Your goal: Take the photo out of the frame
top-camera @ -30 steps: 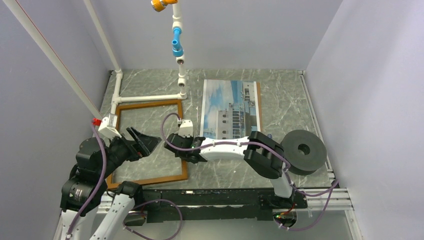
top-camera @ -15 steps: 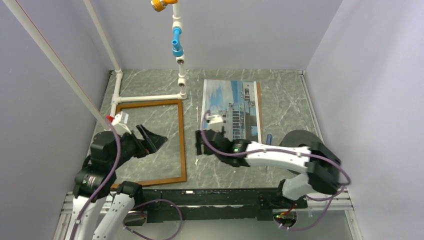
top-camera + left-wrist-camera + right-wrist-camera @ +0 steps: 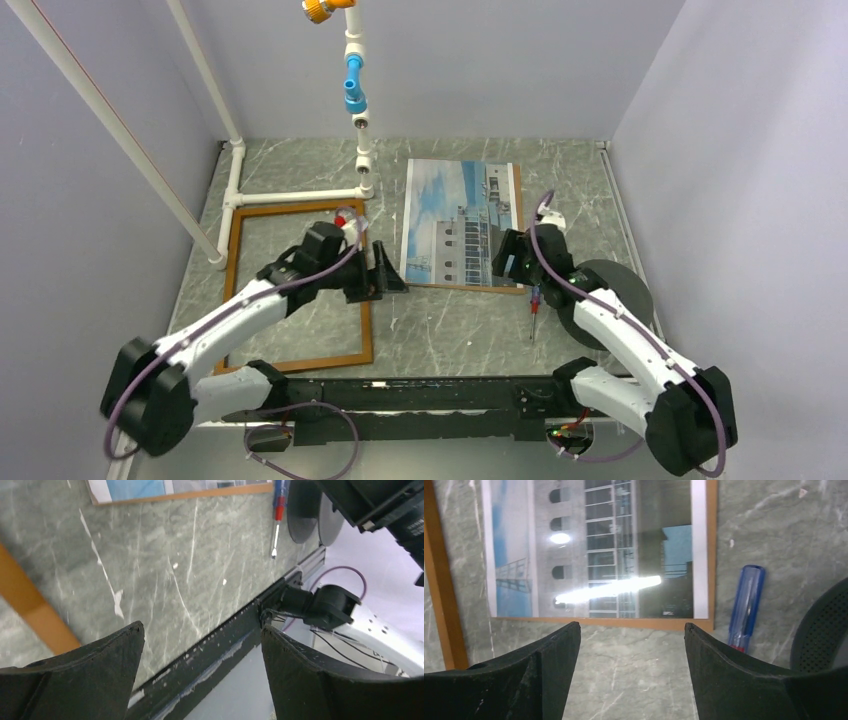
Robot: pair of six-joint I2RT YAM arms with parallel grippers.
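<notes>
Work surface is a grey-green marbled table, veined white, closed in by pale lavender walls. A white pipe structure borders the table from 9 to 12 o'clock, rising to a blue fitting and an orange cap. The frame lies flat at 9 o'clock, with marble showing through its opening. The left gripper hovers over the frame's right-hand bar, jaws apart with nothing between them. The photo lies flat at 12 to 1 o'clock, outside the frame and apart from it. It rests on a brown backing board whose edge shows along its right side. The right gripper hangs over the photo's near right corner, jaws spread and gripping nothing. A screwdriver lies at 3 o'clock, just beside a black disc. Only the top view takes in the pipework. The left wrist view shows at close range the black rail along the near edge, seen between its fingers, and the screwdriver's metal tip pointing toward it. The right wrist view records a streak of glare across the print, the arched windows of the pictured building, and the screwdriver's blue handle with a red end, lying just clear of the board's corner.
</notes>
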